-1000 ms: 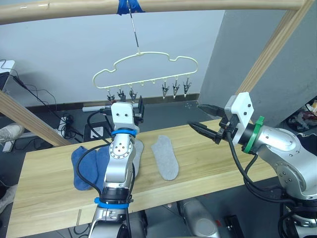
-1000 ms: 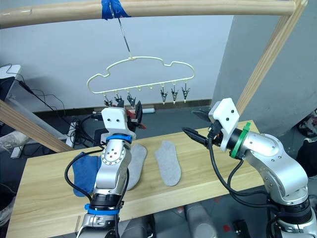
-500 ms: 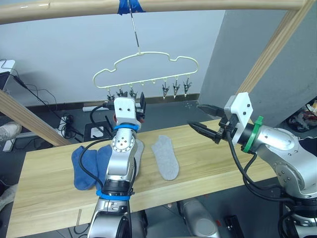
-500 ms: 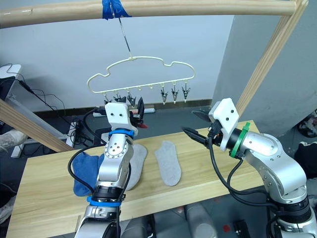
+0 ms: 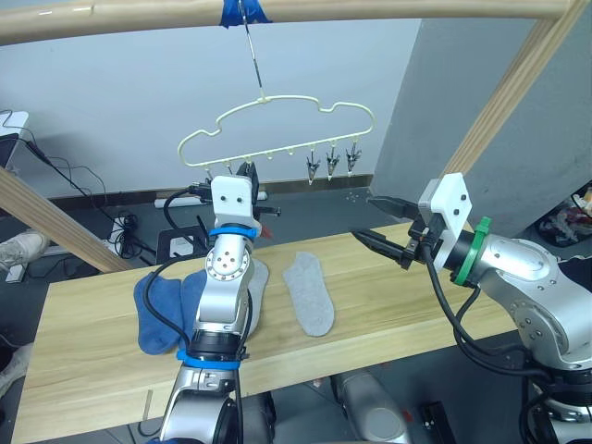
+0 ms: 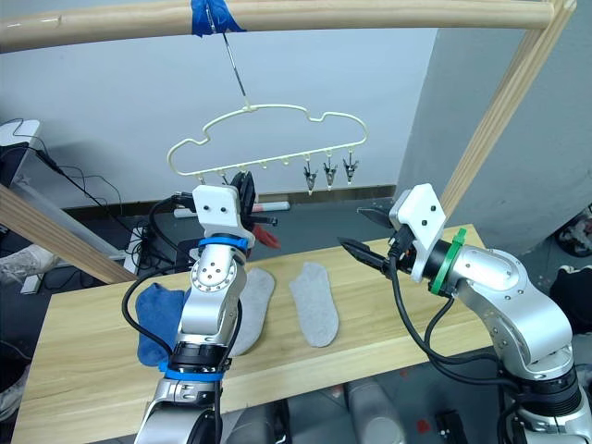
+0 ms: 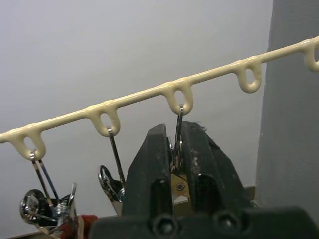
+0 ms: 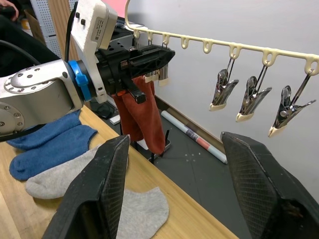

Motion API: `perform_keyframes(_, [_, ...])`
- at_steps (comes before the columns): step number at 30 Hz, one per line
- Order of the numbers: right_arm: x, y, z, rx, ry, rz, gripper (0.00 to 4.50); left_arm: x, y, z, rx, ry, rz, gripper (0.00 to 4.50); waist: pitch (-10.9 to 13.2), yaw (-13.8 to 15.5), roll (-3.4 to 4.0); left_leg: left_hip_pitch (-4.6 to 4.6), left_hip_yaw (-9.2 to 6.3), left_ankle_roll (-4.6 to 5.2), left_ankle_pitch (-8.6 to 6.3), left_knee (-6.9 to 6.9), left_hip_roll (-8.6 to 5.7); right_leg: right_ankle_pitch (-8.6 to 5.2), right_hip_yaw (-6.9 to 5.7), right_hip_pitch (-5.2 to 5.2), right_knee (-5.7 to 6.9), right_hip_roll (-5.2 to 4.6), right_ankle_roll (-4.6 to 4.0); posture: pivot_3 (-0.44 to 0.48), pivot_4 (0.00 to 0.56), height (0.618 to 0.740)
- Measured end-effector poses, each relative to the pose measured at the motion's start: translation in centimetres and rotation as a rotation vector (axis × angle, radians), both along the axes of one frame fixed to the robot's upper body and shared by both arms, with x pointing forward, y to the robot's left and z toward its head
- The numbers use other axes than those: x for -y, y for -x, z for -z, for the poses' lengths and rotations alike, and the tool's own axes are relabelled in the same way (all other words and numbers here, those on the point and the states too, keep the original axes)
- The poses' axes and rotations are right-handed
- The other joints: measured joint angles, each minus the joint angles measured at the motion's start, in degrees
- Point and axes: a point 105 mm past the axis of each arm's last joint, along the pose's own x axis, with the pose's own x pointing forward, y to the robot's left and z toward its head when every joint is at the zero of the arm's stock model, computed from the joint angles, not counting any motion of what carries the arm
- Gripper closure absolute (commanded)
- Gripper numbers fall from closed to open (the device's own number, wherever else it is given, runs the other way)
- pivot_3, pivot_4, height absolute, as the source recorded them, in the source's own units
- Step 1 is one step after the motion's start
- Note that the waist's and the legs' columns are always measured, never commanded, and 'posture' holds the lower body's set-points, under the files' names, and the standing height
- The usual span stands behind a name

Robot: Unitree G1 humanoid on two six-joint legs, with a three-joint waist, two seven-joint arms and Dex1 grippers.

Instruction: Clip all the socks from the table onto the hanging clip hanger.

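The pale yellow-green clip hanger (image 5: 277,129) hangs from the taped wooden beam. My left gripper (image 5: 248,176) is raised to its bottom bar, and its fingers (image 7: 149,164) are shut on one metal clip (image 7: 178,124). Just below it hangs a rust-red sock (image 8: 142,114); which clip holds it I cannot tell. On the table (image 5: 398,296) lie blue socks (image 5: 162,305), a grey sock (image 5: 308,291) and a second grey sock (image 5: 259,276) partly behind my left arm. My right gripper (image 5: 377,220) is open and holds nothing, above the table's right part.
Three free clips (image 5: 331,165) hang at the hanger's right end. A slanted wooden post (image 5: 499,102) rises at the right and another (image 5: 55,227) at the left. Cables and a power strip (image 5: 176,242) lie on the floor behind the table.
My left gripper has risen to the hanger bar and closed on a clip. The hanger has swung slightly right. The right arm has stayed in place.
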Motion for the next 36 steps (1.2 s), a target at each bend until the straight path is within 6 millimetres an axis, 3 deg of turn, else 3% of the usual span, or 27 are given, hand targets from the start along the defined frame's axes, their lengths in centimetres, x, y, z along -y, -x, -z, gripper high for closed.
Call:
perform_keyframes(5, [0.0, -0.2, 1.4, -0.022, 0.063, 0.016, 1.43, -0.3, 0.6, 0.0, -0.005, -0.044, 0.046, 4.47, 0.0, 0.0, 0.02, 0.01, -0.01, 0.0, 0.0, -0.01, 0.01, 0.0, -0.01, 0.0, 0.0, 0.0, 0.0, -0.266, 0.272, 0.74])
perform_keyframes(8, [-0.1, -1.0, 4.3, -0.108, 0.081, 0.085, 0.86, -0.4, 1.1, -0.3, -0.025, -0.08, 0.126, 4.47, 0.1, 0.3, 0.03, 0.02, -0.01, 0.0, 0.0, -0.02, 0.03, 0.0, -0.01, -0.02, 0.03, 0.0, -0.01, -0.251, 0.275, 0.74])
perform_keyframes(11, [-1.3, -1.8, 7.5, -0.186, 0.084, 0.139, 0.0, -0.4, 1.5, -0.4, -0.05, -0.112, 0.205, 4.47, 0.2, 0.7, 0.11, 0.04, 0.0, 0.0, 0.0, -0.01, 0.04, 0.0, 0.01, -0.04, 0.06, 0.01, -0.01, -0.23, 0.276, 0.74])
perform_keyframes(16, [-4.4, -3.5, 11.2, -0.243, 0.091, 0.208, 0.0, -0.7, 2.0, -0.7, -0.077, -0.158, 0.275, 4.47, 0.3, 1.8, 0.17, 0.05, -0.01, 0.0, 0.0, -0.01, 0.04, 0.0, 0.01, -0.05, 0.08, 0.01, -0.01, -0.21, 0.274, 0.74])
perform_keyframes(19, [-6.5, -5.5, 13.1, -0.24, 0.122, 0.257, 0.0, -1.0, 2.2, -0.8, -0.095, -0.172, 0.323, 4.47, 0.3, 2.3, 0.17, 0.05, -0.02, 0.0, 0.0, -0.01, 0.05, 0.0, -0.01, -0.05, 0.09, 0.01, -0.02, -0.201, 0.275, 0.74])
perform_keyframes(23, [-8.5, -6.3, 15.5, -0.275, 0.14, 0.263, 0.0, -1.3, 2.4, -1.0, -0.1, -0.175, 0.344, 4.47, 0.3, 3.1, 0.19, 0.04, -0.02, -0.01, 0.0, -0.04, 0.05, -0.01, -0.02, -0.06, 0.08, -0.01, -0.05, -0.181, 0.272, 0.74])
perform_keyframes(28, [-9.3, -7.5, 18.5, -0.332, 0.183, 0.312, 0.0, -1.5, 2.4, -1.2, -0.115, -0.185, 0.37, 4.47, 0.3, 3.7, 0.19, 0.04, -0.01, -0.01, 0.0, -0.03, 0.03, 0.05, -0.03, -0.05, 0.08, -0.06, -0.16, -0.162, 0.269, 0.74])
perform_keyframes(32, [-8.7, -7.9, 20.4, -0.368, 0.219, 0.347, 0.0, -1.3, 2.5, -1.2, -0.126, -0.177, 0.395, 4.47, 0.3, 4.3, 0.2, 0.04, -0.03, -0.01, 0.0, -0.04, 0.05, 0.07, -0.04, -0.06, 0.11, -0.03, -0.18, -0.158, 0.267, 0.74])
perform_keyframes(36, [-9.2, -8.2, 20.5, -0.367, 0.219, 0.334, 0.92, -1.0, 2.6, -1.2, -0.142, -0.168, 0.428, 4.47, 0.3, 4.4, 0.2, 0.08, -0.02, -0.01, 0.0, -0.02, 0.05, 0.05, -0.03, -0.04, 0.15, -0.03, -0.15, -0.153, 0.264, 0.74])
